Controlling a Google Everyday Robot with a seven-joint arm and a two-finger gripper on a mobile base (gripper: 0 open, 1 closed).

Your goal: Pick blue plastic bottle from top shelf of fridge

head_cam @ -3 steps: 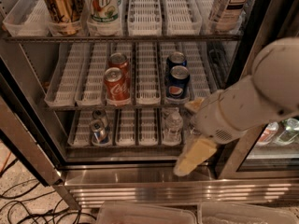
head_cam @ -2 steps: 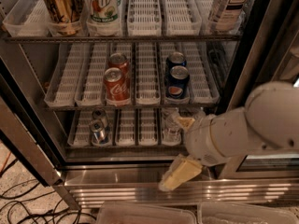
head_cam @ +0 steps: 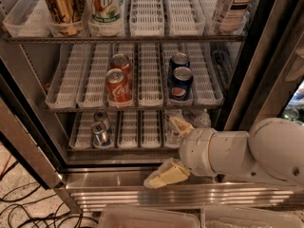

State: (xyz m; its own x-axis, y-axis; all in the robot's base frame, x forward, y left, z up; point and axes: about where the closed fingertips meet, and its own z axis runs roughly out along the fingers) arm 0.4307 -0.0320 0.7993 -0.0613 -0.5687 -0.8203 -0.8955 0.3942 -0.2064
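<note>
You are looking into the fridge [head_cam: 118,190], and your gripper [head_cam: 160,152] is hanging low at its near edge, right of centre, level with the lowest rack and just above the steel sill. Its jaws are standing apart, one pale finger [head_cam: 180,126] pointing up toward the rack and the other lying over the sill, and they are holding nothing.

The blue plastic bottle [head_cam: 232,4] is standing at the far right of the top shelf [head_cam: 123,39], well above the gripper and well apart from it. On the same shelf, a gold can [head_cam: 59,6] and a green-and-white bottle [head_cam: 104,4] are sitting at the left, with bare white lanes between them and the blue plastic bottle.

On the middle rack, two red cans [head_cam: 116,84] are lining up left of two blue cans [head_cam: 180,77]. Cables [head_cam: 19,208] are trailing across the floor at the near left.
</note>
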